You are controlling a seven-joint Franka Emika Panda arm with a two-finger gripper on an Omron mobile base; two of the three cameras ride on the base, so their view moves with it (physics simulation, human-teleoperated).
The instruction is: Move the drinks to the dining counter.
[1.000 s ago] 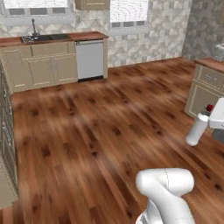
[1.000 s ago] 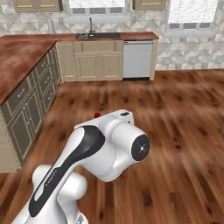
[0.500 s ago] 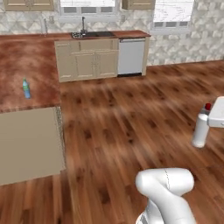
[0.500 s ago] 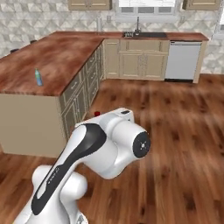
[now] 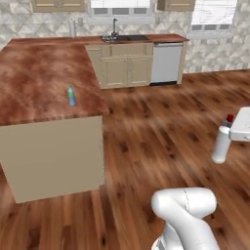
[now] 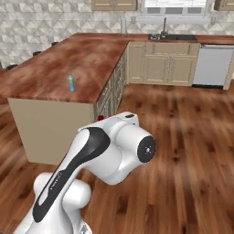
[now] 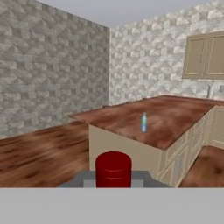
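Note:
My gripper [image 5: 230,129] is shut on a white bottle [image 5: 220,145] with a red cap, held upright over the floor at the right edge of the left base view. That red cap [image 7: 113,168] rises between my fingertips [image 7: 89,178] in the hand view, and a sliver of the cap [image 6: 100,118] peeks out behind my arm. A blue-green bottle [image 5: 71,96] [image 6: 71,83] [image 7: 143,122] stands upright on the dining counter [image 5: 34,73] [image 6: 91,55] [image 7: 170,120], near its front edge. The counter lies ahead and to the left, apart from my gripper.
The dining counter's beige base [image 5: 53,156] drops to the wood floor [image 5: 161,122]. At the back wall runs a sink counter [image 5: 122,38] with beige cabinets and a dishwasher [image 5: 166,62] [image 6: 209,65]. Open floor stretches between me and them.
The whole picture has shifted: the base has turned and driven, bringing the dining counter and its blue-green bottle nearer and more central. The white bottle stays gripped.

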